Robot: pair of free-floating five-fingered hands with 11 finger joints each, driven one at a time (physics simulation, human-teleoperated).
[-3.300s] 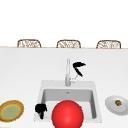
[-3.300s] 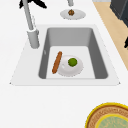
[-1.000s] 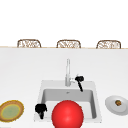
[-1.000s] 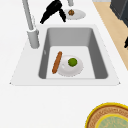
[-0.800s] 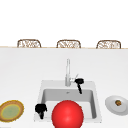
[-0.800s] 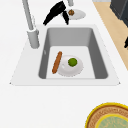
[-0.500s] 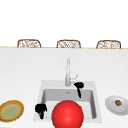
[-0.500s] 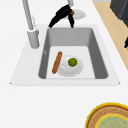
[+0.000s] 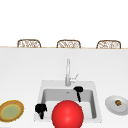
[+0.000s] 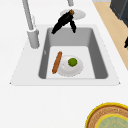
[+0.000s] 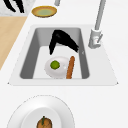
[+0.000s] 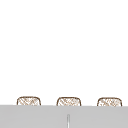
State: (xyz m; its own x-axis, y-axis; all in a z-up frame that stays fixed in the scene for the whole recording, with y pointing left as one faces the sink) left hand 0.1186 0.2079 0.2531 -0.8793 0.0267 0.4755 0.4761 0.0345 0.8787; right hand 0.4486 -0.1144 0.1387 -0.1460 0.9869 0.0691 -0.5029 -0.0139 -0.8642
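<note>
My right hand (image 9: pixel 78 90) hangs over the far part of the sink basin (image 9: pixel 47 96), just below the faucet (image 9: pixel 67 72). Its fingers are straight and point down, thumb apart, holding nothing; it also shows in the left side view (image 10: pixel 62 21) and the right side view (image 11: pixel 63 40). On the basin floor below it lies a white plate (image 10: pixel 67 69) with a green lime (image 10: pixel 72 62), and a brown stick-shaped item (image 10: pixel 57 62) leans on the plate's rim. My left hand (image 9: pixel 40 108) hovers idle at the sink's front left corner, fingers relaxed.
A large red ball (image 9: pixel 67 115) sits before the sink's front edge. A yellow-rimmed plate (image 9: pixel 11 110) lies on the counter at the left. At the right, a white plate (image 9: pixel 119 106) carries a small brown item (image 9: pixel 118 102). Three wicker chair backs (image 9: pixel 68 43) stand behind the counter.
My right hand has come down from beside the faucet's top to over the basin. The left hand and the things in the sink have not moved.
</note>
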